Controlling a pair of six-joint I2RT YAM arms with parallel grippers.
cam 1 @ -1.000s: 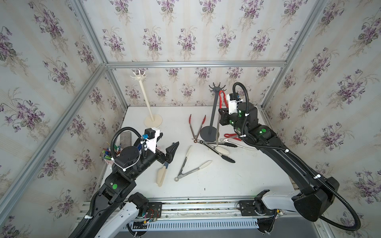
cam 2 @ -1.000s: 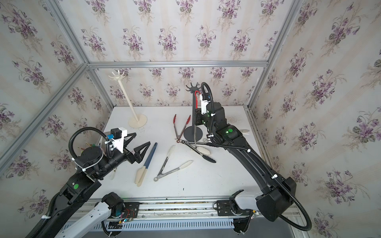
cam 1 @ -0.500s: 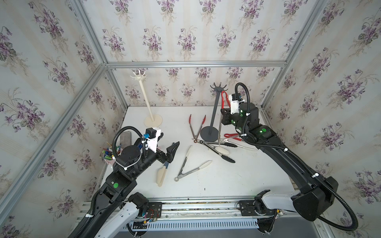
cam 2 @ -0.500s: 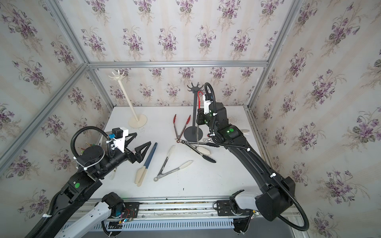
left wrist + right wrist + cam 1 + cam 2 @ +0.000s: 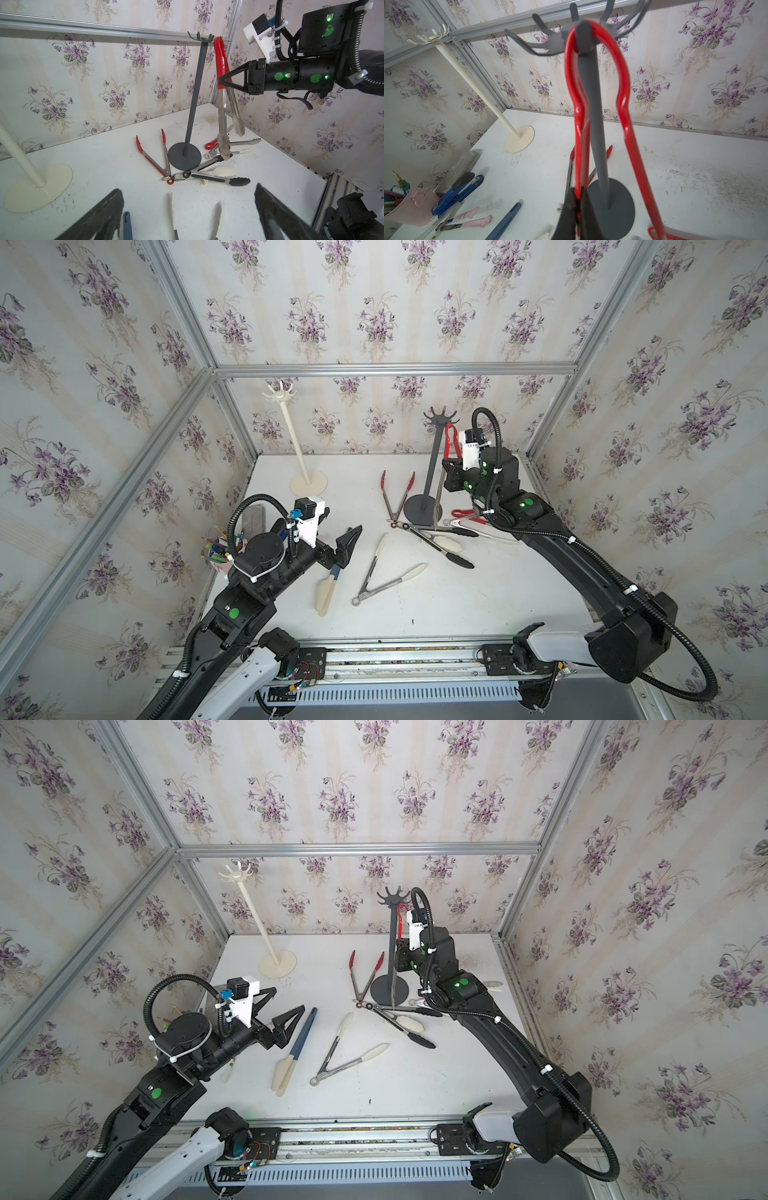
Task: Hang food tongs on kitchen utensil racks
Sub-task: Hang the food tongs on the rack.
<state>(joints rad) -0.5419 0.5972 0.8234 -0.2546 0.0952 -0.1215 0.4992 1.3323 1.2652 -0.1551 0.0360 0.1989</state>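
- Left wrist view: the red-handled tongs point(image 5: 220, 60) hang upright just beside the pole of the dark grey rack point(image 5: 194, 97), with their loop at one hook of the crown. The right tool point(image 5: 222, 82) is clamped tight on one arm of them, where the red grip meets the steel. The left tool point(image 5: 187, 189) stands wide open and empty above the counter point(image 5: 104, 162).
- Right wrist view: the red loop lies over a hook of the dark grey rack, and both arms drop down either side of the pole. I judge the loop seated, but the hang is not finished, since the right tool has not let go. The cream-white rack point(image 5: 513, 145) stands well apart with every hook bare.
- Both top views: the red-tipped tongs point(image 5: 387, 499), the black-tipped tongs point(image 5: 459, 560) and the cream-tipped tongs point(image 5: 412, 572) lie flat on the counter. More tongs lie partly hidden near the grey base under the right arm.
- Assessment: one pair is all but hung and awaits release. All the others are left to do.
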